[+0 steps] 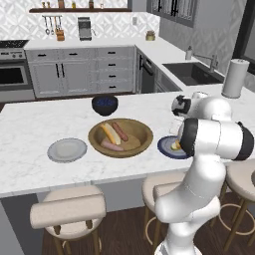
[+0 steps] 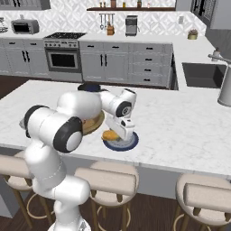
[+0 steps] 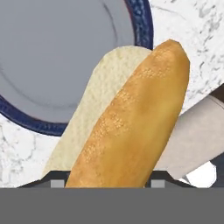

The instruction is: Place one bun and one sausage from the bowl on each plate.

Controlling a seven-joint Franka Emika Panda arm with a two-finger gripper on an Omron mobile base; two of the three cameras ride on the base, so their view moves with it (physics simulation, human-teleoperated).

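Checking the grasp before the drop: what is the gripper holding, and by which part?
The gripper holds a bun by its near end, above the dark blue plate.

Dark blue plate [image 1: 167, 147]: right part hidden behind the white arm in the left base view; in the hand view its rim [image 3: 144, 26] runs off the top and left edges. Bun [image 3: 131, 127]: lower end cut off at the bottom of the hand view, so the finger contact on it cannot be made out. Wooden bowl [image 2: 95, 122]: mostly hidden behind the arm in the right base view. Shelf items on the back wall: too small to identify.
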